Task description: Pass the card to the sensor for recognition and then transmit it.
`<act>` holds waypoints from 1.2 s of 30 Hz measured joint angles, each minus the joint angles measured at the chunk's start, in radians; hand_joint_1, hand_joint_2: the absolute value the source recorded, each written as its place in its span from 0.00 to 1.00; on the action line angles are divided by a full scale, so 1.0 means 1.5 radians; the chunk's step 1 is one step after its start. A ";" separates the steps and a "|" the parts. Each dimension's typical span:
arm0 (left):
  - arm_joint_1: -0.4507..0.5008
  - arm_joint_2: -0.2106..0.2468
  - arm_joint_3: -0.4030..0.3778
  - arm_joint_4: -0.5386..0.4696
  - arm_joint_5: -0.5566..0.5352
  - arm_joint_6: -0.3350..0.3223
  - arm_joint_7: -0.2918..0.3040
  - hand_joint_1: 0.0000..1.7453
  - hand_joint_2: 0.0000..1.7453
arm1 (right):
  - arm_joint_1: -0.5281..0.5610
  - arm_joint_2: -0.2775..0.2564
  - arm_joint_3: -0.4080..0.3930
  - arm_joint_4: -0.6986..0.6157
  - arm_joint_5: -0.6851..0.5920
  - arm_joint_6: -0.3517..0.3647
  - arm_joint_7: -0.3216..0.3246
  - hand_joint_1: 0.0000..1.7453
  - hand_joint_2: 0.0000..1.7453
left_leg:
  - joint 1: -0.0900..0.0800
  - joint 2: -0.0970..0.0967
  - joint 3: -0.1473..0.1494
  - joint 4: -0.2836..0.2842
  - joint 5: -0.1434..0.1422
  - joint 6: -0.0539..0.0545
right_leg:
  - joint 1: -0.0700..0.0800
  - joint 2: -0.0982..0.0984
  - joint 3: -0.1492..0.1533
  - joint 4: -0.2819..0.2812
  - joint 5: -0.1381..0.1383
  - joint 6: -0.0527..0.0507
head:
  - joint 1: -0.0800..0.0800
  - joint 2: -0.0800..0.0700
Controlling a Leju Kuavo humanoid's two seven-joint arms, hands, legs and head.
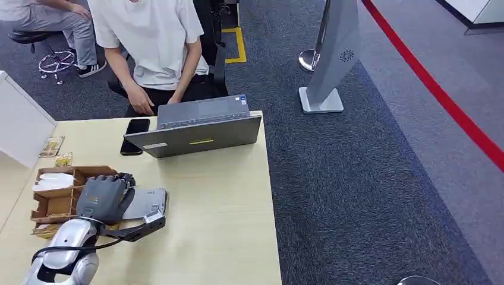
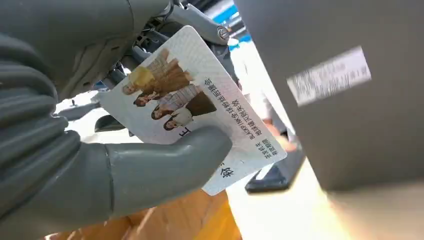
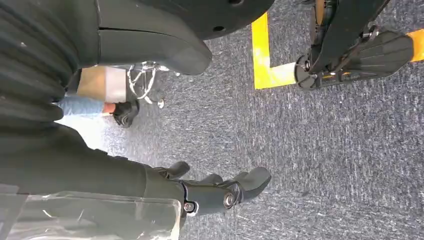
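My left hand (image 1: 106, 199) pinches the card (image 2: 192, 102) over the counter (image 1: 220, 225) by one edge, so I fear it slipping before the sensor; my right hand (image 3: 220, 192) hangs empty, fingers apart.

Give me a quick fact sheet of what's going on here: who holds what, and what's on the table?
left hand: holds the card between thumb and fingers, above the table
card: white, printed with photos and text
right hand: hangs over grey carpet, holds nothing
laptop: open, facing a seated person
phone: dark, beside the laptop
cardboard organiser: beside the left hand
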 joint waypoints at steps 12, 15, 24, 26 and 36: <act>-0.012 -0.006 -0.032 0.104 0.019 -0.037 0.001 1.00 1.00 | 0.000 0.000 0.000 0.000 0.009 0.005 0.000 0.00 1.00 | 0.000 0.000 0.000 0.000 0.000 0.000 | 0.000 0.000 0.000 0.000 0.000 0.000 | 0.000 0.000; -0.024 -0.008 -0.036 0.127 0.025 -0.048 0.002 1.00 1.00 | 0.000 0.000 0.000 0.000 0.011 0.005 0.000 0.00 1.00 | 0.000 0.000 0.000 0.000 0.000 0.000 | 0.000 0.000 0.000 0.000 0.000 0.000 | 0.000 0.000; -0.064 -0.011 -0.057 0.181 0.045 -0.039 -0.006 1.00 1.00 | 0.000 0.000 0.000 0.000 0.012 0.005 0.000 0.00 1.00 | 0.000 0.000 0.003 0.000 0.000 0.000 | 0.000 0.000 0.003 0.000 0.000 0.000 | 0.000 0.000; -0.063 -0.015 -0.060 0.181 0.039 0.007 -0.005 1.00 1.00 | 0.000 0.000 0.000 0.000 0.012 0.005 0.000 0.00 1.00 | 0.000 0.000 0.003 0.000 0.001 0.000 | 0.000 0.000 0.003 0.000 0.001 0.000 | 0.000 0.000; -0.019 -0.042 -0.042 -0.005 -0.052 0.271 -0.032 1.00 1.00 | 0.000 0.000 0.001 0.000 0.023 0.005 -0.001 0.00 1.00 | 0.000 0.000 0.001 0.000 0.001 0.000 | 0.000 0.000 0.002 0.000 0.001 0.000 | 0.001 0.000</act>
